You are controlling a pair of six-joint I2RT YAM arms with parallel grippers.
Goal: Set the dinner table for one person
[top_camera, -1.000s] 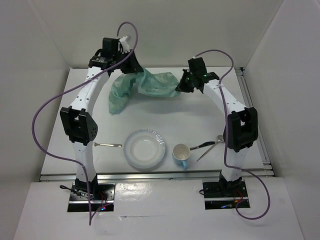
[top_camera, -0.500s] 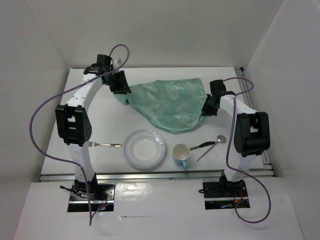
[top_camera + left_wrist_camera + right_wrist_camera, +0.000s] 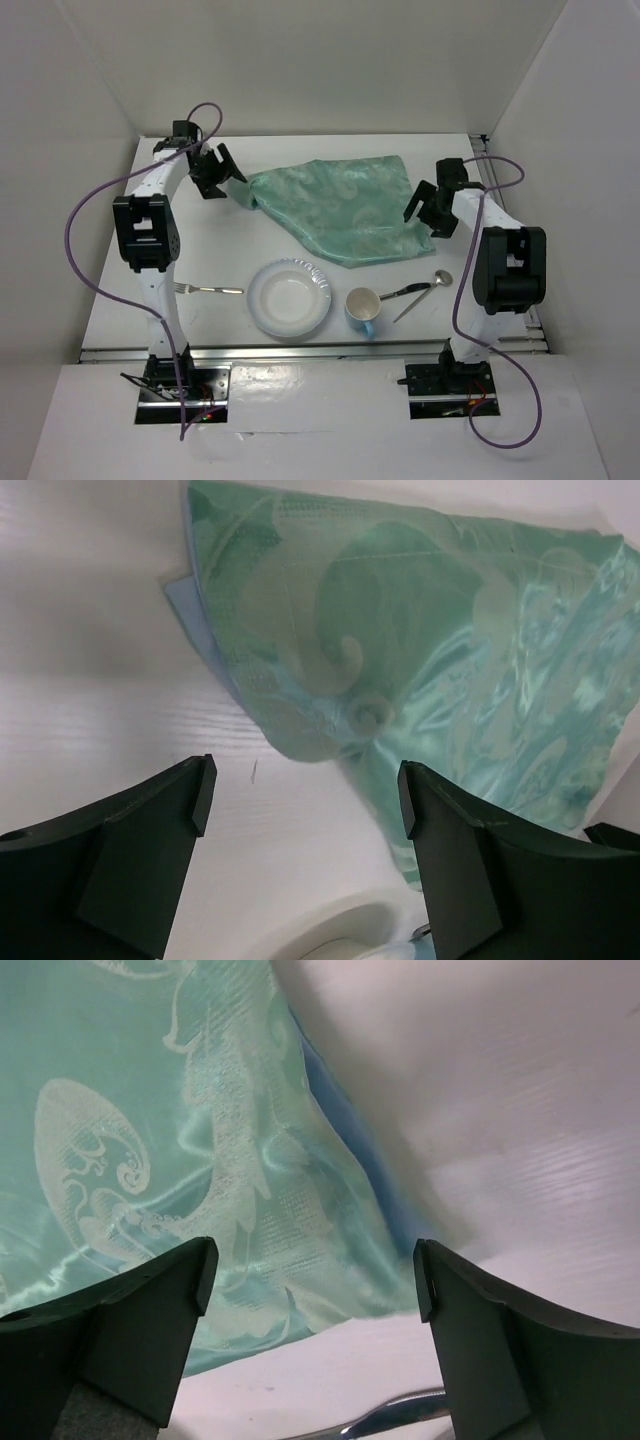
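I am only partway through this job. The green patterned mat (image 3: pixel 340 205) is lying spread out on the far half of the dinner table (image 3: pixel 200 240), but it is sitting crooked, not straight. Nothing is resting on it yet.

Along the near side, from left to right, the fork (image 3: pixel 210 290), the white plate (image 3: pixel 290 297), the blue-and-white cup (image 3: pixel 362 308) and the spoon (image 3: pixel 430 288) are all waiting on the bare table. A dark-handled knife (image 3: pixel 403 292) is lying by the spoon. I am thinking these need to go onto or around the mat, so most of the work is left.

My left gripper (image 3: pixel 222 172) is reaching out to the far left, hanging low just by the mat's left corner. Its fingers (image 3: pixel 150 850) are wide apart and holding nothing.

My right gripper (image 3: pixel 428 212) is hanging low at the mat's right edge. Its fingers (image 3: pixel 130 1330) are also wide apart and holding nothing.
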